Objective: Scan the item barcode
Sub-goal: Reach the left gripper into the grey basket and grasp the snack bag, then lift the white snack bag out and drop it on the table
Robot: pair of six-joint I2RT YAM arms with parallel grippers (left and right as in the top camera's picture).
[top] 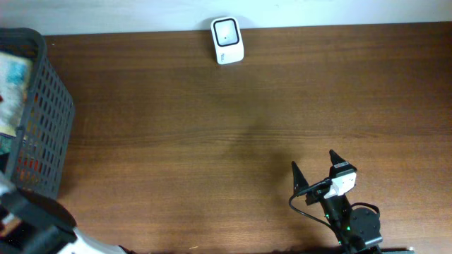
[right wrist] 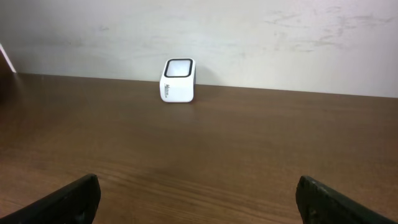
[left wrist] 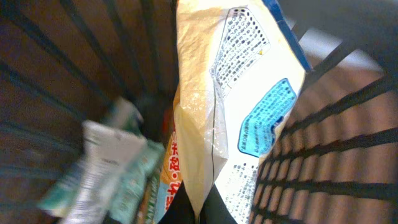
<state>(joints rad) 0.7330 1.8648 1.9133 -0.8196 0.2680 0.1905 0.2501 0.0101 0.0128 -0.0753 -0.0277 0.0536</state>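
Two grippers: my left gripper is closed, my right gripper stands wide open and holds nothing.

Overhead, basket: a dark mesh basket sits at the left edge of the wooden table, with coloured packets inside.
Overhead, scanner: the white scanner stands at the far edge of the table, well apart from the basket and from both my arms.
Overhead, left arm: only part of my left arm shows, at the lower left corner just beside the basket; the gripper itself is hidden.
Overhead, right arm: at the near edge on the right, with both fingers spread and pointing towards the scanner.

Left wrist, item: a cream and white packet with a blue patch and fine print fills the middle, inside the basket walls.
Left wrist, grip: the packet narrows down to my fingers at the bottom edge; I cannot tell whether they pinch it.
Left wrist, rest: green and white packets lie blurred lower left.

Right wrist, fingers: my two dark fingertips sit at the lower corners, far apart, above bare wood.
Right wrist, scanner: upright against the pale wall, window facing up.
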